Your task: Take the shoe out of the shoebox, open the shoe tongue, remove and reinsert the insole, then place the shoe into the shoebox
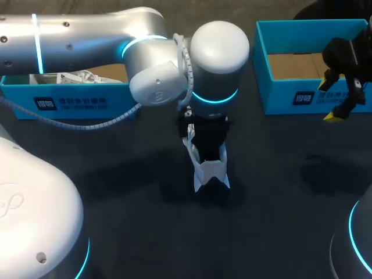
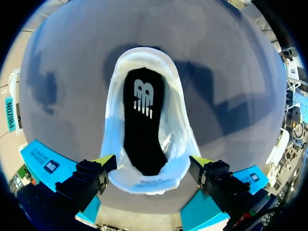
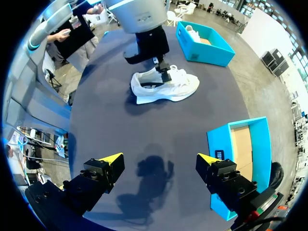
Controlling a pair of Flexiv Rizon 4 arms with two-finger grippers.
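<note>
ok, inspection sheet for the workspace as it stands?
Surface: dark table, shoe on it between the boxes.
Job's things: white shoe out of the box, on its sole; black insole inside it; right box shows only its cardboard floor; left box holds white contents.
Clutter: nothing seen.
Grippers: left tool open, tips either side of the shoe; right tool open, nothing between, beside the right box.
Cables: white coiled cable hanging under the left arm.
Surroundings: nothing seen reaching over the table.
</note>
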